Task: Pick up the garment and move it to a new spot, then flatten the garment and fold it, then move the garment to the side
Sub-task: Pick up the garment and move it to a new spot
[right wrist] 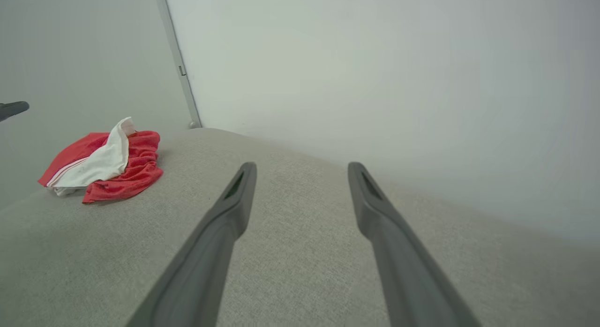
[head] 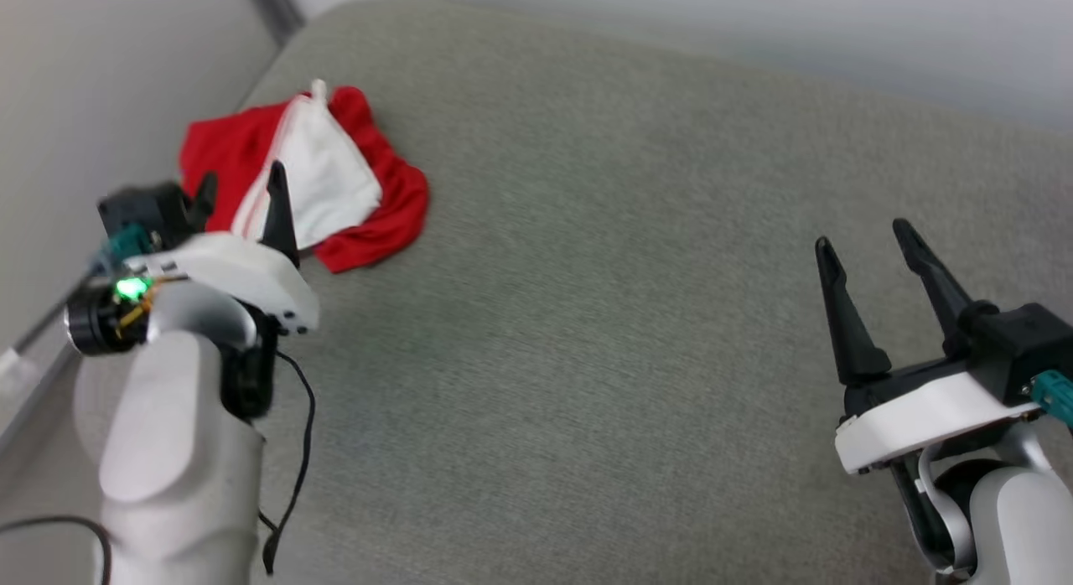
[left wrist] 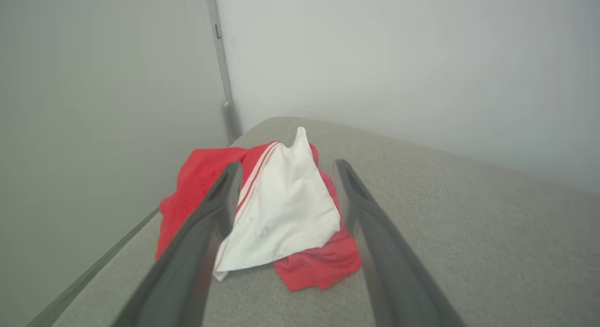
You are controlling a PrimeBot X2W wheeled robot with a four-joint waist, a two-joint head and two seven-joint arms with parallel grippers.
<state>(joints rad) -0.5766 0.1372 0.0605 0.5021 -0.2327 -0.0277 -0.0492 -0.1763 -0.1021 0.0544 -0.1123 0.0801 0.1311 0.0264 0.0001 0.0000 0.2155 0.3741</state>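
The garment (head: pixel 335 178) lies crumpled near the far left corner of the grey surface, bright red with a white panel on top edged by thin stripes. In the left wrist view the garment (left wrist: pixel 281 210) sits straight ahead between the two fingers. My left gripper (head: pixel 241 178) hangs open just short of it, above the surface, holding nothing. The left gripper (left wrist: pixel 286 170) fingers frame the white panel. My right gripper (head: pixel 863 237) stands open at the lower right, far from the cloth. From the right wrist the garment (right wrist: pixel 103 165) shows at the far left, beyond the right gripper (right wrist: pixel 302 167).
A wide grey fabric-covered surface (head: pixel 629 317) spreads across the view. Pale walls (left wrist: pixel 398 60) close in behind and to the left, meeting at a corner strip (left wrist: pixel 220 60). A black cable (head: pixel 298 451) dangles from my left arm.
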